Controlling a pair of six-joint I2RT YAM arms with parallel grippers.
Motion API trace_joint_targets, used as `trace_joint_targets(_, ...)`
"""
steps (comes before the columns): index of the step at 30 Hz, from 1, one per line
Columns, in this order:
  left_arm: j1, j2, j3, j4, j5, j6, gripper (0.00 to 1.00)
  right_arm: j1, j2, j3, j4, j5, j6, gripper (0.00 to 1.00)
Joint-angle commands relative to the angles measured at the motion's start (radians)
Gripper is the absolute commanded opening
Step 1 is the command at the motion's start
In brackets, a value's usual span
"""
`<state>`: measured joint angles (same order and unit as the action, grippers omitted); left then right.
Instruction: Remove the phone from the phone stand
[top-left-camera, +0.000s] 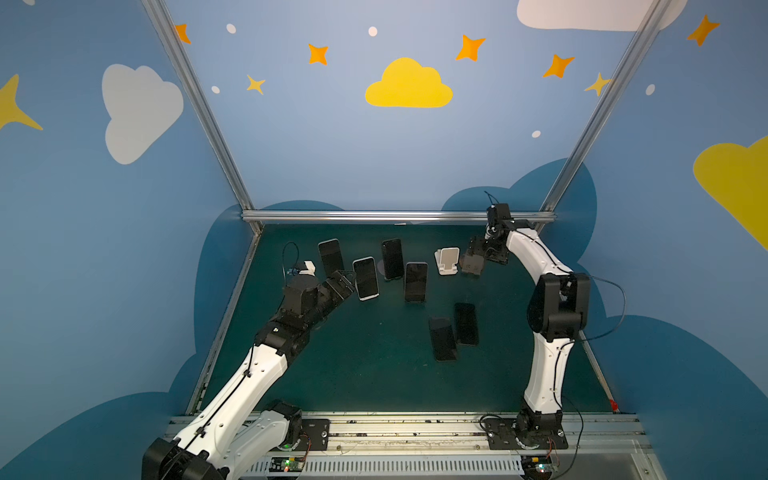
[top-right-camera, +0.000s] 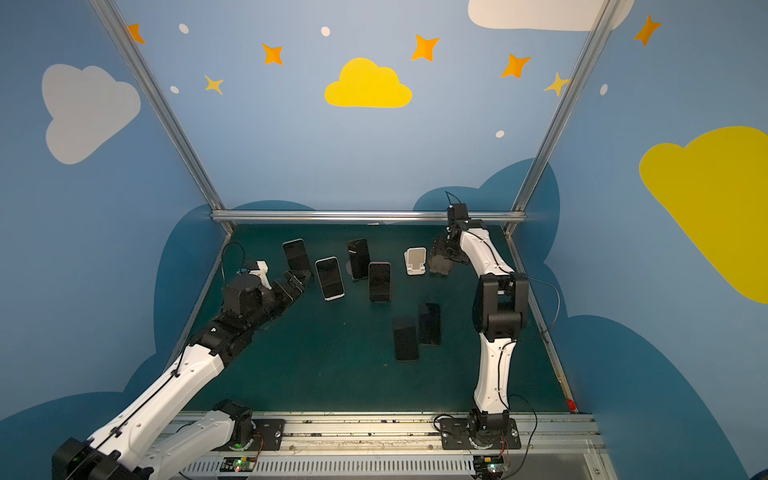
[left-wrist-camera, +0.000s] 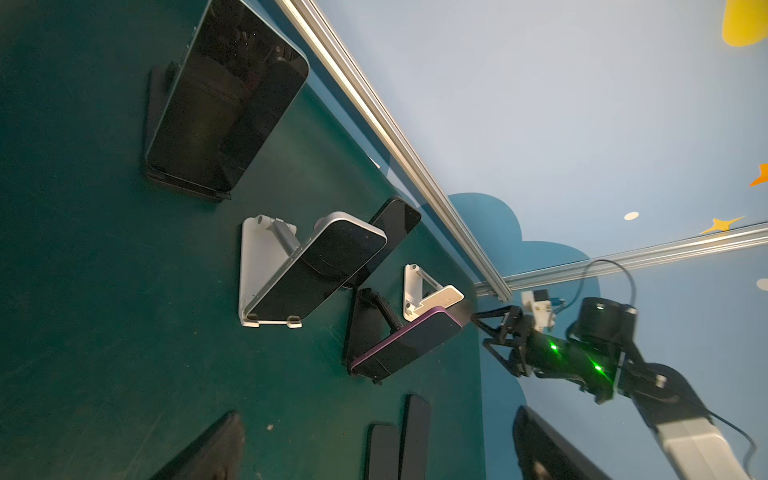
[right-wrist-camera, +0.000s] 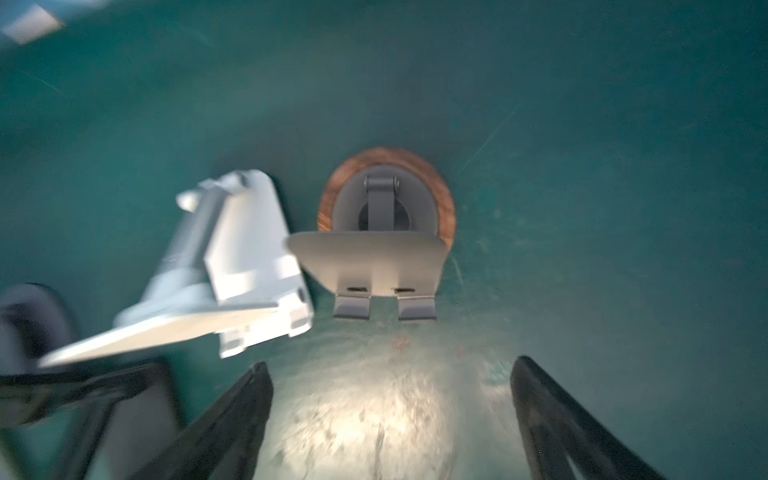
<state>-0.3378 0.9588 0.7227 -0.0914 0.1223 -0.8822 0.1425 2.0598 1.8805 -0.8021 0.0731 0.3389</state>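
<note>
Several dark-screened phones lean on stands across the green mat. In both top views my left gripper (top-left-camera: 341, 284) (top-right-camera: 296, 282) stands open just left of the white-edged phone (top-left-camera: 365, 277) (top-right-camera: 330, 277) on its white stand (left-wrist-camera: 253, 266). Nothing lies between its fingers (left-wrist-camera: 216, 444). Further right stand a black phone (top-left-camera: 392, 258) and a purple-edged phone (top-left-camera: 416, 281) (left-wrist-camera: 409, 345). My right gripper (top-left-camera: 473, 266) (right-wrist-camera: 390, 415) is open and empty, pointing down at an empty grey stand (right-wrist-camera: 374, 257) on a round wooden base. An empty white stand (top-left-camera: 447, 261) (right-wrist-camera: 245, 266) sits beside it.
Another phone on a black stand (top-left-camera: 331, 255) (left-wrist-camera: 224, 99) is at the back left. Two phones (top-left-camera: 443, 338) (top-left-camera: 466, 324) lie flat on the mat at centre right. Aluminium frame rails (top-left-camera: 395, 216) border the mat at the back and sides.
</note>
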Motion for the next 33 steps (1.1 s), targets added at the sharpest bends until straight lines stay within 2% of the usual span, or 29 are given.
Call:
trace_joint_targets(1, 0.003, -0.013, -0.004, 0.021, -0.008, 0.029, 1.0, 0.014, -0.145, -0.063, 0.028, 0.04, 0.04, 0.9)
trace_joint_targets(5, 0.003, -0.009, -0.003, 0.025, -0.004, 0.034, 1.0, 0.061, -0.322, -0.224, 0.082, 0.066, 0.091, 0.88)
trace_joint_targets(10, 0.002, 0.0, -0.003, 0.026, 0.005, 0.034, 1.0, 0.206, -0.568, -0.535, 0.237, 0.111, 0.063, 0.88)
trace_joint_targets(13, 0.001, 0.005, -0.002, 0.025, 0.011, 0.035, 1.0, 0.279, -0.676, -0.701, 0.229, 0.105, 0.144, 0.86)
trace_joint_targets(16, 0.0, 0.005, -0.002, 0.025, 0.018, 0.029, 1.0, 0.371, -0.75, -0.849, 0.229, 0.177, 0.156, 0.84)
trace_joint_targets(18, 0.0, 0.008, -0.002, 0.031, 0.03, 0.024, 1.0, 0.384, -0.78, -0.934, 0.258, 0.25, 0.189, 0.84)
trace_joint_targets(20, 0.0, 0.015, 0.0, 0.035, 0.044, 0.018, 1.0, 0.379, -0.797, -1.012, 0.352, 0.327, 0.142, 0.84)
trace_joint_targets(22, 0.0, 0.02, 0.0, 0.035, 0.049, 0.014, 1.0, 0.332, -0.759, -1.0, 0.37, 0.245, 0.099, 0.83)
trace_joint_targets(25, 0.0, 0.019, 0.001, 0.033, 0.047, 0.014, 1.0, 0.266, -0.592, -0.875, 0.294, 0.165, 0.049, 0.76)
trace_joint_targets(30, 0.0, -0.007, -0.006, 0.028, 0.015, 0.02, 1.0, 0.187, -0.294, -0.538, -0.006, 0.086, 0.064, 0.63)
trace_joint_targets(31, 0.0, -0.012, -0.009, 0.033, 0.01, 0.018, 1.0, 0.172, -0.238, -0.492, -0.021, 0.052, 0.048, 0.56)
trace_joint_targets(33, 0.0, -0.014, -0.013, 0.039, 0.009, 0.016, 1.0, 0.156, -0.141, -0.431, -0.039, 0.025, 0.033, 0.36)
